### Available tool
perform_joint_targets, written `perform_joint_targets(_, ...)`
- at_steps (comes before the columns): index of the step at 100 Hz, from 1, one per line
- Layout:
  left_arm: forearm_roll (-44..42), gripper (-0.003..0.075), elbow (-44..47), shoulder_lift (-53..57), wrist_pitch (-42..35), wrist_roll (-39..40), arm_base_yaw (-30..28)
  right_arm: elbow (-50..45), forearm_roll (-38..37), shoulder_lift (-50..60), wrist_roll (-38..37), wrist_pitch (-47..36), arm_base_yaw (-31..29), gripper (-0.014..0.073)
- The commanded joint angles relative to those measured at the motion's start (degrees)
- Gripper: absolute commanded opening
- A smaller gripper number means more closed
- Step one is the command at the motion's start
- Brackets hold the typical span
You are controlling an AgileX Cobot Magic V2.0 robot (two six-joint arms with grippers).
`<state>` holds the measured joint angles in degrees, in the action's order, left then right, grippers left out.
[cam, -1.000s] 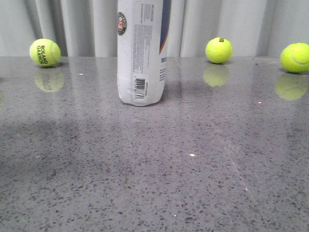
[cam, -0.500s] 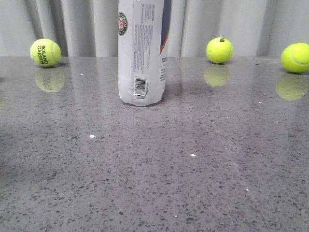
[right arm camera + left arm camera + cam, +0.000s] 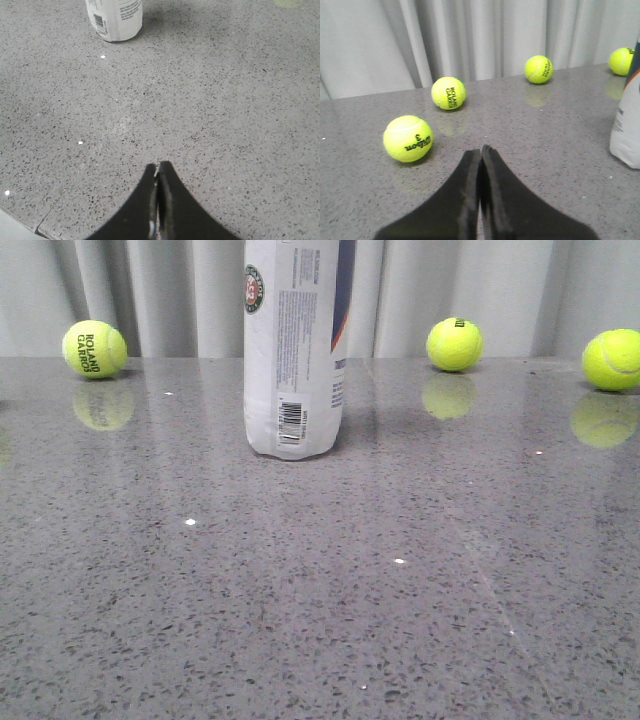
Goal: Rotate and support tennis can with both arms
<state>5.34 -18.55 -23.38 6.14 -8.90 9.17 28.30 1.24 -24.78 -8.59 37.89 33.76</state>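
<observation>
The tennis can (image 3: pixel 296 345) stands upright on the grey speckled table, its white label, barcode and round logo facing the front camera; its top is cut off by the frame. The left wrist view catches only a strip of its side, and the right wrist view shows its base (image 3: pixel 114 19) far ahead. My left gripper (image 3: pixel 480 150) is shut with nothing between its fingers, well away from the can. Likewise empty and shut, my right gripper (image 3: pixel 158 166) hovers over bare table. Neither arm appears in the front view.
Yellow tennis balls lie along the back by the curtain (image 3: pixel 94 348) (image 3: pixel 454 343) (image 3: pixel 612 359). Near my left gripper a Wilson ball (image 3: pixel 408 138) lies close, with another ball (image 3: pixel 448 92) behind it. The table's edge (image 3: pixel 20 222) shows by my right gripper.
A shadow that lay over the left front of the table a second ago has gone. The can and the balls have stayed put.
</observation>
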Motion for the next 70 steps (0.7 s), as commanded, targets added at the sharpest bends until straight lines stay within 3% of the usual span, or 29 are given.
perform_joint_targets(1, -0.1, -0.002, 1.4, 2.4, -6.7, 0.7, -1.6, 1.5, -0.8, -0.2, 0.2, -3.9, -0.3, -0.0069)
perform_joint_targets(58, 1.5, -0.002, 21.3, 25.5, -11.0, 2.4, -7.4, 1.5, -0.8, -0.2, 0.2, -3.9, -0.3, -0.0069)
perform_joint_targets(70, 0.8, -0.002, 21.1, 25.6, -6.5, 2.4, -7.7, 1.5, -0.8, -0.1, 0.2, -4.1, -0.3, -0.0069)
